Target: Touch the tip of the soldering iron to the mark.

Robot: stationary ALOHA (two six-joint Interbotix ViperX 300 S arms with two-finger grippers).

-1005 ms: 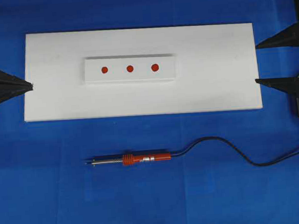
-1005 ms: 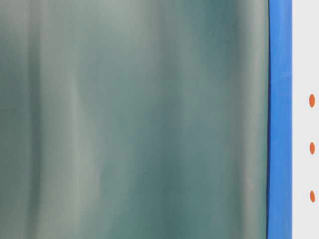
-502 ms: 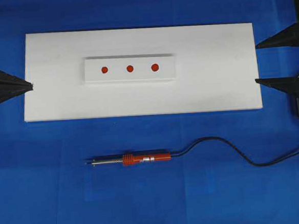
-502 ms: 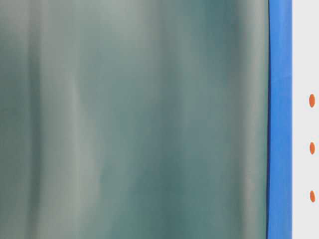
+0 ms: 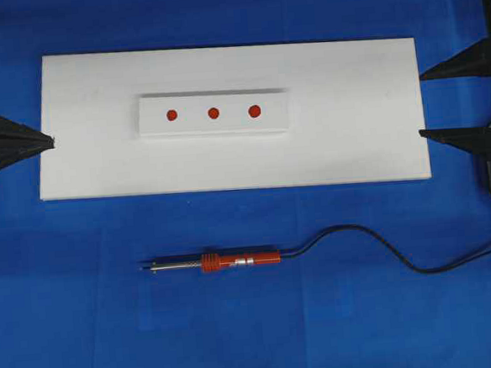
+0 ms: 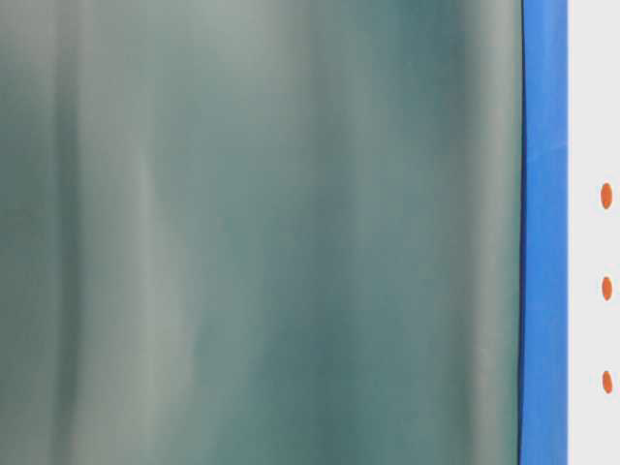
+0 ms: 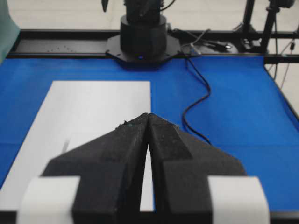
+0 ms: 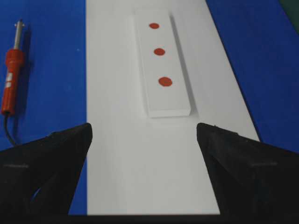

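Observation:
The soldering iron (image 5: 226, 260) (image 8: 11, 79) lies flat on the blue mat in front of the white board, tip pointing left, black cord (image 5: 376, 246) trailing right. Three red marks (image 5: 213, 113) (image 8: 159, 51) (image 6: 606, 288) sit in a row on a raised white block (image 5: 214, 113) on the board. My left gripper (image 5: 49, 142) (image 7: 148, 115) rests at the board's left edge, shut and empty. Over the board's right edge my right gripper (image 5: 421, 104) (image 8: 145, 130) stands open with nothing between its fingers. Both are far from the iron.
The white board (image 5: 352, 134) (image 8: 154, 163) covers the middle of the blue mat (image 5: 256, 335). A blurred green-grey surface (image 6: 262, 232) fills most of the table-level view. The other arm's black base (image 7: 142, 35) stands at the mat's far end in the left wrist view.

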